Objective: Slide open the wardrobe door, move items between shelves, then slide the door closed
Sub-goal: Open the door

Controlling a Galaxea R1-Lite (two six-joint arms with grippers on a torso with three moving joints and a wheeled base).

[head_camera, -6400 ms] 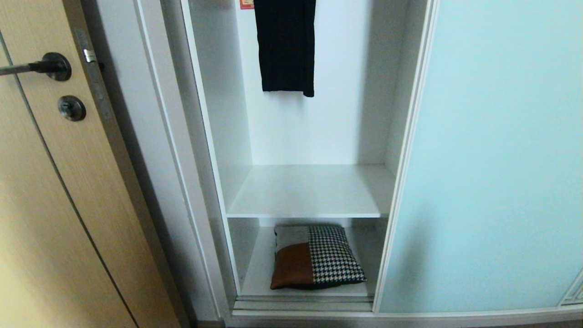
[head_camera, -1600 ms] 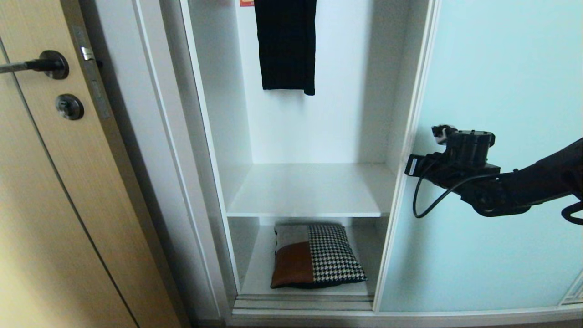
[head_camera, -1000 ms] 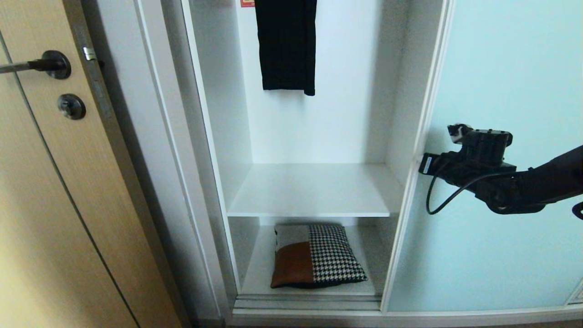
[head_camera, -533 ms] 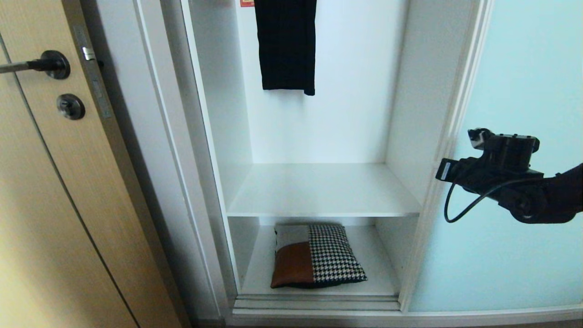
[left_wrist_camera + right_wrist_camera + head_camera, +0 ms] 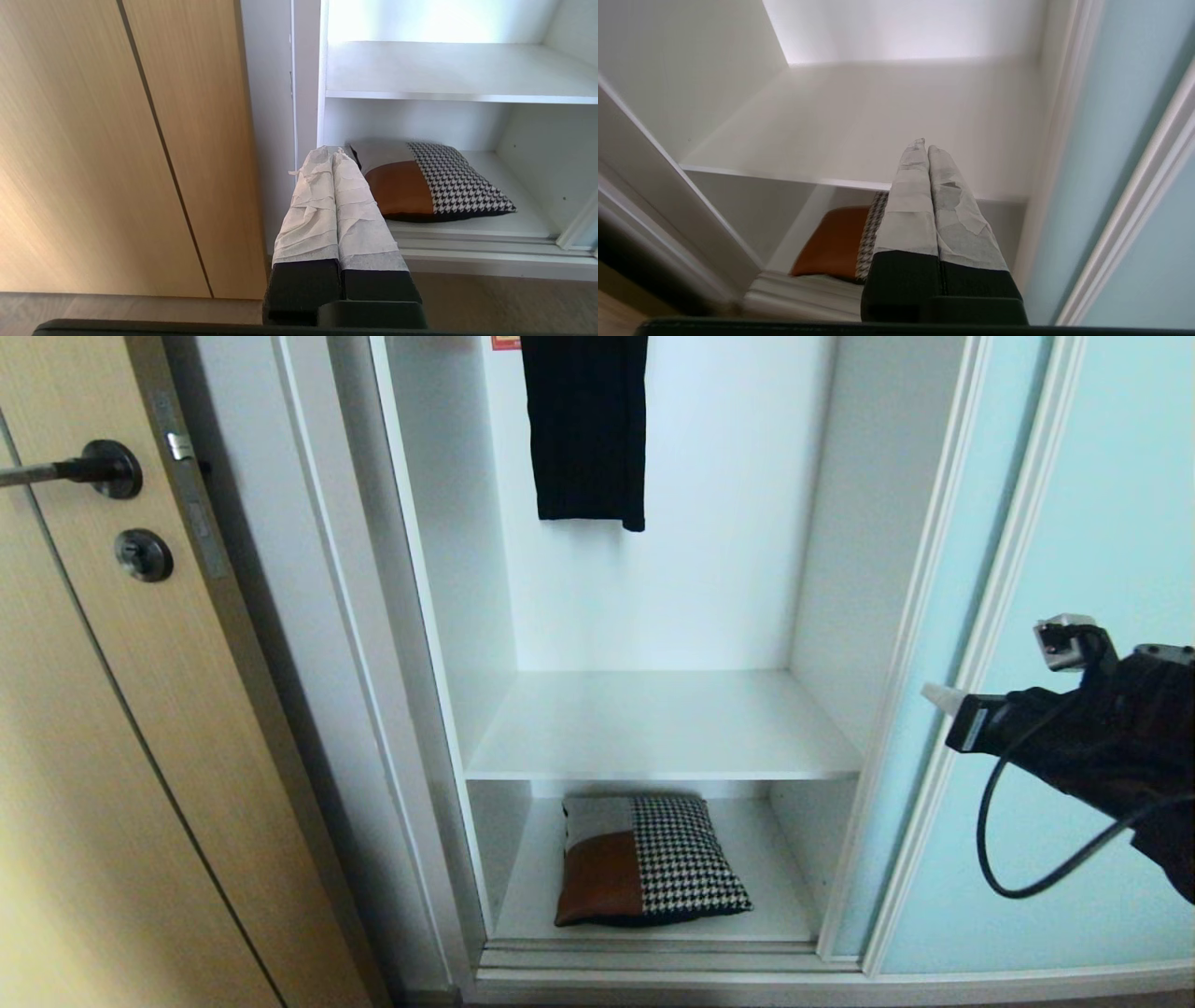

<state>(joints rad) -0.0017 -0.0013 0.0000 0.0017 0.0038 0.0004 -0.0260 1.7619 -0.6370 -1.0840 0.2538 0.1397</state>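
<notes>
While right end effector (image 5: 936, 696) pinched empty beside sliding wardrobe door (image 5: 1102, 523), red label (image 5: 505, 343) unreadable.

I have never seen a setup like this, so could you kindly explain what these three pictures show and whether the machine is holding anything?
They come from one two-armed robot facing an open wardrobe. The wide picture is from its head camera, looking down at the sliding wardrobe door, a pale aqua glass panel pushed to the right. The black arm there carries the right gripper, near that door's frame.

The other two pictures are from cameras on each wrist, looking along taped fingers. The left gripper is low down, pointing toward the wardrobe's left edge, beside a wooden door. Both have their jaws shut on nothing.

Inside, a patchwork cushion lies on the bottom shelf, the upper shelf is bare, and a dark garment hangs above.
</notes>
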